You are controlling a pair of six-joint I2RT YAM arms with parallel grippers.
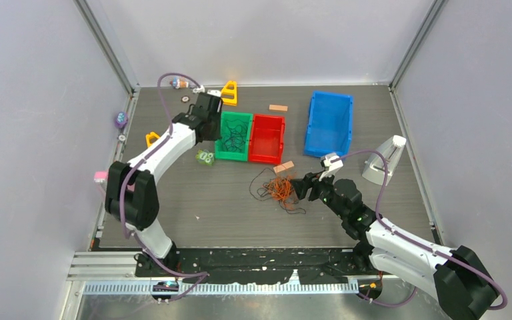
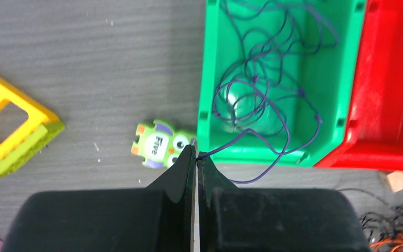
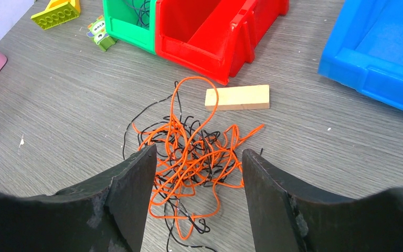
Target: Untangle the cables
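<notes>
On the counter [image 1: 193,207], the green bin [image 2: 205,79] holds a purple cable [image 2: 225,147] sorted apart. The left pincer [image 2: 195,155] is pinched together on its end at the bin's near wall, probably feeding it in. The orange-and-black tangle [image 3: 189,136] lies loose mid-counter, with the right pincer [image 3: 198,152] spread wide over it, seemingly ready to pick.

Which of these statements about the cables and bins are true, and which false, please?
1. The left gripper is shut on a purple cable that runs into the green bin. True.
2. The right gripper holds the orange and black tangle. False: it is open, and the tangle lies on the table before it.
3. Orange cables lie in the red bin. False: none show in it.
4. A wooden block lies on the table beside the tangle. True.
</notes>
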